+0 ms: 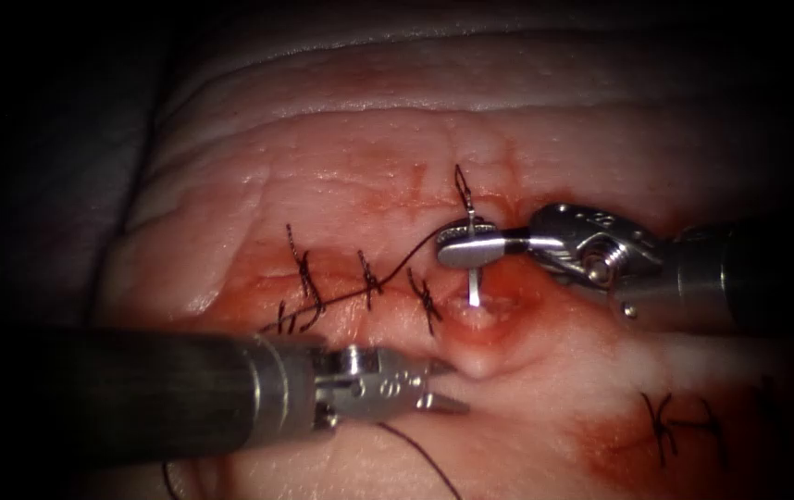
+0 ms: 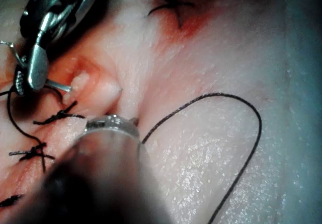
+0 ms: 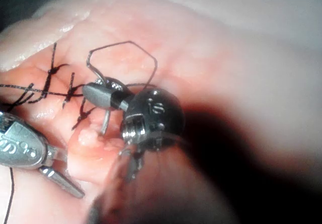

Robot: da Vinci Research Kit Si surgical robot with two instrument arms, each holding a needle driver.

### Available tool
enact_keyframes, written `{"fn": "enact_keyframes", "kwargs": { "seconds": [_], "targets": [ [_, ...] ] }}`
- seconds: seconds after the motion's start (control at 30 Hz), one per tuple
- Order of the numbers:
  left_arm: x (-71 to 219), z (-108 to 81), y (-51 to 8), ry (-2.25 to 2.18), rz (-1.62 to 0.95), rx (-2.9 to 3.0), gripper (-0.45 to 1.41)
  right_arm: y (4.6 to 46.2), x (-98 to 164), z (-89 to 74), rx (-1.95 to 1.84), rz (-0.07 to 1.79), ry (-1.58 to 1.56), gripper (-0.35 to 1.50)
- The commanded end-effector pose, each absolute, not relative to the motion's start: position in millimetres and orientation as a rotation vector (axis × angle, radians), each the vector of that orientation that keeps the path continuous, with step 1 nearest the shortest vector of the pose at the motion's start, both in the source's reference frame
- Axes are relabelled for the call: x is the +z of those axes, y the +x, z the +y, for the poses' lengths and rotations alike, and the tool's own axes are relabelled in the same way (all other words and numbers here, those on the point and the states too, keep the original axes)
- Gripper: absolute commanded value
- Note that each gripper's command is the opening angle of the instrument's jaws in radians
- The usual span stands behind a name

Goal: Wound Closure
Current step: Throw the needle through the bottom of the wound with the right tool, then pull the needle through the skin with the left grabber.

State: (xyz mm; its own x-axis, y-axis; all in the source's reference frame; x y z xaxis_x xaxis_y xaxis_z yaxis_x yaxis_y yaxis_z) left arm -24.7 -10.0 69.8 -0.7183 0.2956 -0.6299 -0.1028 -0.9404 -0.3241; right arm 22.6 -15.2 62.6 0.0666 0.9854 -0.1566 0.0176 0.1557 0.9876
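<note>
Needle (image 1: 475, 278) upright across the cut, clamped near its upper curve in the closed right tool (image 1: 467, 249), point through the raised tissue (image 1: 480, 356) lip, just poking out. Thread (image 1: 395, 274) trailing left over earlier stitches. Left tool (image 1: 445, 386) open, empty, close below-left of that lip.

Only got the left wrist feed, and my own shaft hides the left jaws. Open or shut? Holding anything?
Observer: In the endoscope view, the left tool has its jaws open and holds nothing, just below the raised tissue.
Operator: And the thread behind the needle?
Observer: In the right wrist view, the thread arcs in a loop above the right tool, whose jaws are shut on the needle.
Operator: After that?
Observer: In the endoscope view, it runs left across the tied stitches.
</note>
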Motion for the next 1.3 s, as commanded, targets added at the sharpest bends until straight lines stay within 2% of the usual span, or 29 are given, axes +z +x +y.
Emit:
{"fn": "enact_keyframes", "kwargs": {
  "seconds": [0.03,0.5,0.6,0.67,0.7,0.77,0.83,0.9,1.13,1.3],
  "targets": [
    [70.4,-10.2,-25.2,-1.058,-0.396,2.698,0.12,23.4,62.8,-15.8,1.042,1.228,1.147,-0.35],
    [70.3,-10.2,-25.0,-1.057,-0.396,2.698,0.11,23.6,61.9,-16.1,1.092,1.174,1.173,-0.35],
    [69.9,-10.1,-25.0,-1.057,-0.399,2.697,0.11,23.4,62.3,-14.8,1.101,1.271,1.059,-0.35],
    [69.3,-10.1,-25.0,-1.063,-0.4,2.704,0.11,22.9,62.8,-14.1,1.152,1.312,1.019,0.22],
    [69.0,-10.0,-25.0,-1.077,-0.391,2.714,0.11,22.6,63.1,-13.8,1.163,1.326,1.005,0.44],
    [68.0,-9.8,-24.9,-1.118,-0.362,2.731,0.12,22.0,63.7,-13.1,1.165,1.339,0.96,0.76],
    [67.0,-9.6,-24.9,-1.16,-0.323,2.743,0.14,21.3,64.3,-12.6,1.164,1.346,0.908,0.91],
    [66.2,-9.3,-24.9,-1.204,-0.295,2.742,0.16,20.4,64.9,-12.0,1.163,1.346,0.88,0.98],
    [64.8,-7.8,-25.8,-1.379,-0.165,2.742,0.16,17.6,66.1,-10.7,1.182,1.332,0.839,0.98],
    [66.0,-7.4,-26.8,-1.431,-0.122,2.761,0.29,15.9,66.7,-9.9,1.205,1.322,0.812,0.88]
  ]
}}
